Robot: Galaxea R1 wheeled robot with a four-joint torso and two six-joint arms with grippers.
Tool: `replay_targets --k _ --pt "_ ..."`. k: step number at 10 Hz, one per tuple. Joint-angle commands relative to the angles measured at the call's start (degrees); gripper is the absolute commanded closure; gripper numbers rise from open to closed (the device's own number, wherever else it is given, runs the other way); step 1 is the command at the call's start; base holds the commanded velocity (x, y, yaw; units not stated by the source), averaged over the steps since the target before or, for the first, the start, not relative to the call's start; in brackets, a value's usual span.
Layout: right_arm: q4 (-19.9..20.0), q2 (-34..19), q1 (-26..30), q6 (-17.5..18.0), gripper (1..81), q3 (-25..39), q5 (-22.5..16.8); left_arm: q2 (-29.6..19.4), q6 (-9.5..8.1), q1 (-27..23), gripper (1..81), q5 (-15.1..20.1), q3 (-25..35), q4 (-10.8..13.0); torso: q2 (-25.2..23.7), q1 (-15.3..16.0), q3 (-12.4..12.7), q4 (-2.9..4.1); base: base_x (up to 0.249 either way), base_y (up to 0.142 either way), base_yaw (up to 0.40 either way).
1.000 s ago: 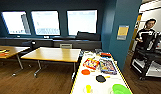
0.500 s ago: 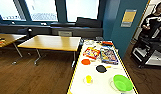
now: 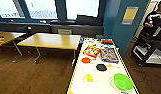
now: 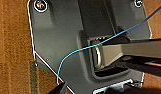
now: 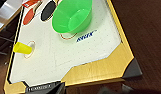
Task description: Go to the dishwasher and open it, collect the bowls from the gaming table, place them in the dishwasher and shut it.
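Neither claw's grip can be told; green bowl (image 3: 123, 81) sits on gaming table (image 3: 101, 80).

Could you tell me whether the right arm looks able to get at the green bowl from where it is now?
Probably yes: the green bowl sits upright on the gaming table near its right rim, with nothing over it and bare white top around it.
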Motion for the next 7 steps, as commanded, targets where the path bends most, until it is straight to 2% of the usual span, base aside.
replay_targets --k 1,3,5,7 --pt "0.23 -3.68 19.00 5.21 1.0 -7.21 -19.42 -0.09 -0.04 -1.52 1.0 3.41 -0.16 -1.19 0.00 0.00 0.00 0.00 0.000 0.000 0.000" --pt "0.23 -0.88 23.23 6.07 1.0 -12.10 -23.89 0.00 -0.13 -1.61 1.0 3.49 -0.16 -1.28 0.00 0.00 -0.02 0.00 0.000 0.000 0.000" --pt "0.49 0.54 24.02 8.72 1.0 -17.49 -24.52 0.00 -0.83 -1.61 1.0 3.49 -0.16 -1.19 0.00 0.00 -0.02 0.00 0.000 0.000 0.000" --pt "0.58 1.86 25.60 12.50 1.0 -21.54 -25.22 0.09 -0.83 -1.78 1.0 3.49 -0.16 -1.19 0.02 0.02 -0.05 0.00 0.000 0.000 0.000"
